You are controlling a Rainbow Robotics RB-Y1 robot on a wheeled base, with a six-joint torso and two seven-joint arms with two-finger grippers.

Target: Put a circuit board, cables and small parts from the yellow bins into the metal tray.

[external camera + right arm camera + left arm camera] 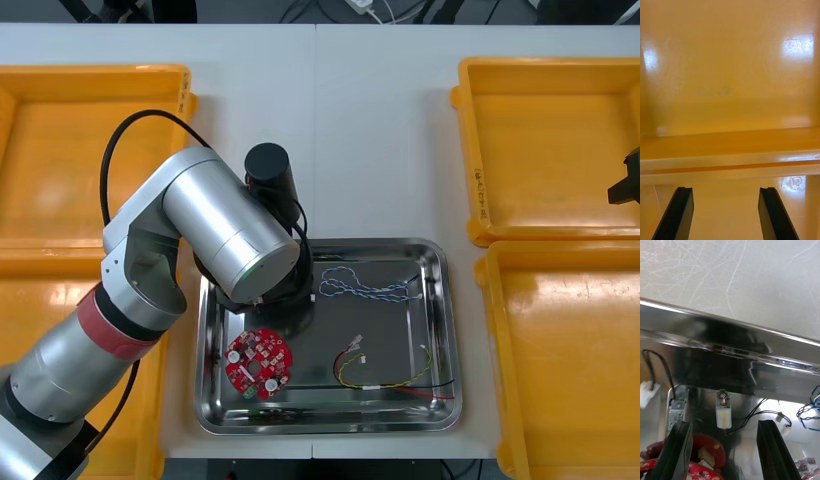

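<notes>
one round red circuit board (259, 361), one twisted blue and white cable (365, 288), one red and yellow cable (390, 378) and two small metal parts (723, 414) are counted inside the shiny metal tray (440, 330), which is flanked by four yellow plastic bins (545, 140). the left gripper (724, 423), above the tray, and the right gripper (725, 189), over a bin right of the tray, are both held wide apart and empty. lettering (478, 190) on a bin wall cannot be read.

We saw bright, even overhead light on the table (380, 130), with soft shadows. The arm (215, 230) shadow darkened the tray (390, 325) floor beneath it. We noted white glare patches on the bin (730, 75) wall and bright streaks along the tray rim.
</notes>
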